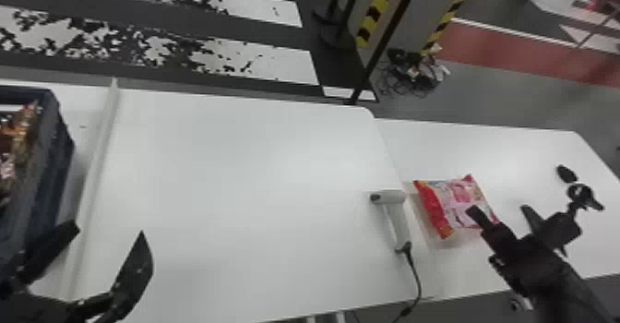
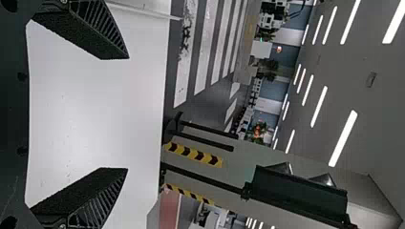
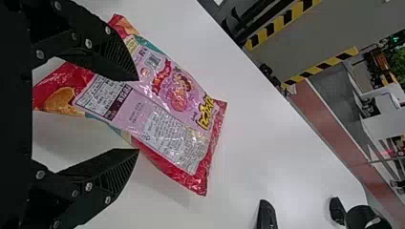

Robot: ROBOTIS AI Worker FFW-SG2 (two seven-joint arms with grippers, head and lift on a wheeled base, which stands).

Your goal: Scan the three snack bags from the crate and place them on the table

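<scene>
See the pink snack bag (image 1: 454, 202) on the table (image 1: 512, 158), right side of the frame, by the half-open right gripper (image 1: 499, 210). Keep the left gripper (image 1: 109, 232), also open, lower left. Probably best now: back away slowly without dragging the bag.

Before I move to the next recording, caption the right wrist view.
Open right gripper at a red-and-pink snack bag lying on the white table.

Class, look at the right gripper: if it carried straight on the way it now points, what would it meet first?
Most likely the snack bag, lying on the table just ahead of the open right gripper; how close it is remains unclear.
</scene>
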